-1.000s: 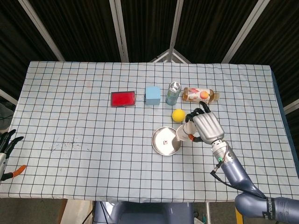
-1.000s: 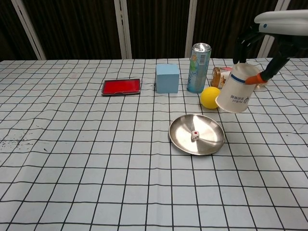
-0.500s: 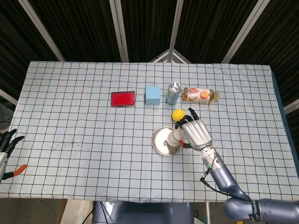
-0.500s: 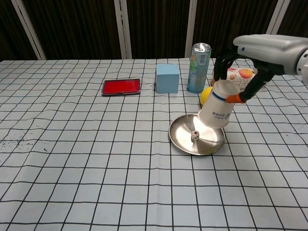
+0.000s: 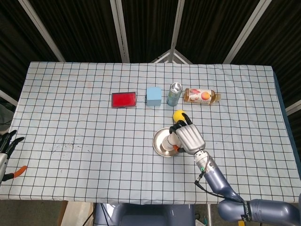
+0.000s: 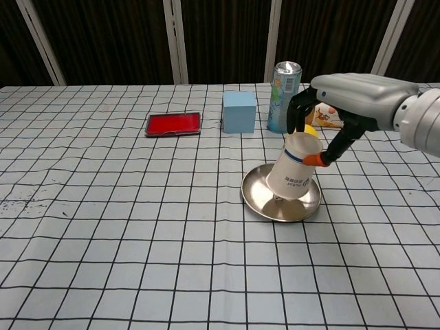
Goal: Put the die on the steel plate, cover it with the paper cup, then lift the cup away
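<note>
The steel plate [image 6: 256,200] [image 5: 159,144] lies at the table's middle. My right hand [image 6: 344,103] [image 5: 187,137] grips the white paper cup [image 6: 293,166] upside down and tilted, just over the plate's centre. The cup's mouth hangs low above the plate and hides the die in both views. In the head view the cup [image 5: 170,140] shows only as a sliver beside the hand. My left hand [image 5: 6,143] sits at the far left edge of the table, fingers spread, holding nothing.
Behind the plate stand a blue cube [image 6: 238,111], a drink can [image 6: 283,95] and a lying juice bottle [image 5: 201,96]. A yellow ball [image 5: 178,114] sits just behind the hand. A red case [image 6: 173,124] lies to the back left. The orange thing at the left hand is its own thumb tip.
My right hand has carried the cup leftward and down, from beside the plate to over its centre. The die, visible before, is now hidden under the cup.
</note>
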